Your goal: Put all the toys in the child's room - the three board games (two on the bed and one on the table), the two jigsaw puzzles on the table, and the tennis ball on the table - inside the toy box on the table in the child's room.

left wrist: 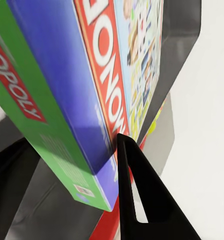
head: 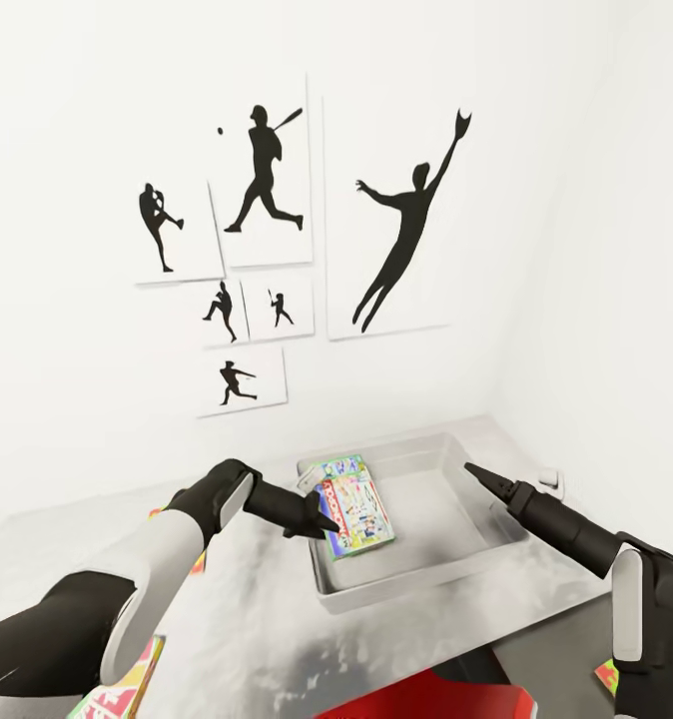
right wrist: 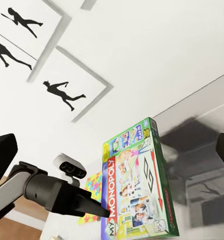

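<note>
"MONOPOLY" board game (right wrist: pixel 136 185), L end effector (head: pixel 322 524).

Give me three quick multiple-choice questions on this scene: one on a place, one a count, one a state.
1. Where is the Monopoly box?
A. on a bed
B. at the toy box
C. on the floor

2. How many silhouette pictures hang on the wall?
A. three
B. six
C. nine

3. What is the right tool doing?
A. gripping a ball
B. gripping a puzzle
C. open, holding nothing

Answers:
1. B: the left tool holds the Monopoly box within the toy box outline.
2. B: the head view shows six pictures.
3. C: the right tool has its fingers apart and empty.
</note>
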{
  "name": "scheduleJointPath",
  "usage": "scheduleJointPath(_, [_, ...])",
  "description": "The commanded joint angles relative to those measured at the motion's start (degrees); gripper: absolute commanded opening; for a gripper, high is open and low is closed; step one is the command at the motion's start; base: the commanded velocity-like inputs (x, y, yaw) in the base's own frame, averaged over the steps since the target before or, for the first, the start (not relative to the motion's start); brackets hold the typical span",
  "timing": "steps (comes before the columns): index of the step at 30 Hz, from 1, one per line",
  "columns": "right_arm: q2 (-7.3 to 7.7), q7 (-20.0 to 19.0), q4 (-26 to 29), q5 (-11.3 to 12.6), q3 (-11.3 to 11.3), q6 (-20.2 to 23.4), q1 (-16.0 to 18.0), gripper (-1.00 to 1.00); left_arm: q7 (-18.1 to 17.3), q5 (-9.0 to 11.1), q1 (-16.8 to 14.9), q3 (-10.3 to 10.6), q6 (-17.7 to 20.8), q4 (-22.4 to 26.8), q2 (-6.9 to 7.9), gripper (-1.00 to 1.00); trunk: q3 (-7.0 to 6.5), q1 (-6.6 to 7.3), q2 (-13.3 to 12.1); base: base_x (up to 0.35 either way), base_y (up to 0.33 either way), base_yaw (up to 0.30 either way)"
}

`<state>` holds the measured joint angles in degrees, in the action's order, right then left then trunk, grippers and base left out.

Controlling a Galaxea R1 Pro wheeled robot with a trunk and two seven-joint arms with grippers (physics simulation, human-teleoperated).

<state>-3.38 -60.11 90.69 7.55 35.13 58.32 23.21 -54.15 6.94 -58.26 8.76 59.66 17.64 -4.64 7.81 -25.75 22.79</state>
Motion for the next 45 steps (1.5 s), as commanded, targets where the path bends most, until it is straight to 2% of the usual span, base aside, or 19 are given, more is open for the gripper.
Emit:
scheduleJointPath(1, [-0.05,-0.18,0.02,0.01,0.11,0.36,0.08,1.00,0.10,0.54,-0.13,0.47,0.34,0.03,0.02,-1.00,0.15,-0.03,0.13,0.000,0.000,0.000])
scheduleJointPath(8, [0.65,-1.79,0.02,0.73,1.40,1.59,0.00,1.00,-0.09,-0.39,-0.27,0.38,0.34,0.03,0.28,-1.00,0.18,-0.04,0.13,0.000,0.000,0.000])
scheduleJointPath(11, [-0.20,-1.82,0.02,0.86,0.42,0.95,0.00,1.00,-0.24,0.58,-0.35,0.22,0.34,0.76,0.44,-1.00,0.18,-0.04,0.13,0.000,0.000,0.000])
scheduleJointPath(16, [-0.14,-2.31,0.02,0.89,0.22,0.87,0.01,1.00,-0.25,0.72,-0.36,0.20,0.34,1.13,1.12,-1.00,0.18,-0.04,0.13,0.000,0.000,0.000])
scheduleJointPath(45, [-0.20,-2.38,0.02,0.89,-0.06,0.91,0.01,1.00,-0.26,0.79,-0.36,0.20,0.34,1.18,1.24,-1.00,0.18,-0.04,0.13,0.000,0.000,0.000])
